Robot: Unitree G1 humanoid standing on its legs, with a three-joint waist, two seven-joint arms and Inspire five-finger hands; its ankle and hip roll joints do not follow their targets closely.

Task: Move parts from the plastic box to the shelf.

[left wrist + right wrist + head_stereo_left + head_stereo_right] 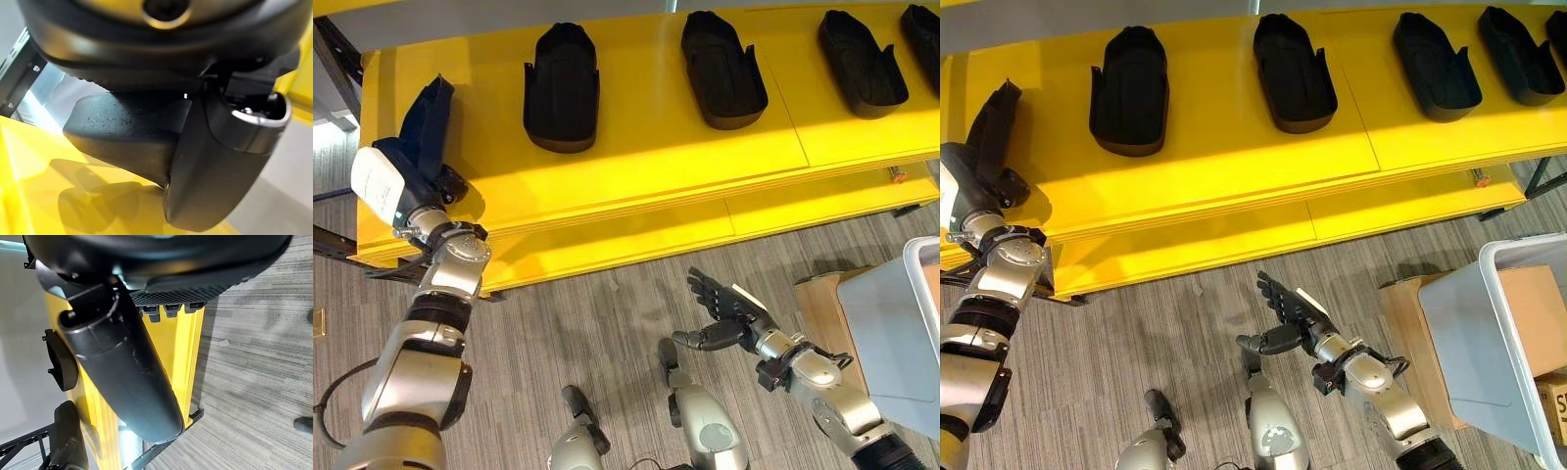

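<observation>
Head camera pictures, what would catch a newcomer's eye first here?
First, the bright yellow shelf with a row of black parts lying apart along its top. Next, the left robot hand at the shelf's left end, holding another black part just above the yellow surface. The right robot hand hangs open over the carpet, with the grey plastic box at far right.

bare shelf (656, 166) gaps between parts (722, 69)

Right hand (1293, 311) open over grey carpet, fingers spread, empty, grey plastic box (1489, 343) to its right, long yellow shelf (1234, 166) beyond it, left hand (984, 171) gripping black moulded part (994, 122) at shelf's left end
</observation>
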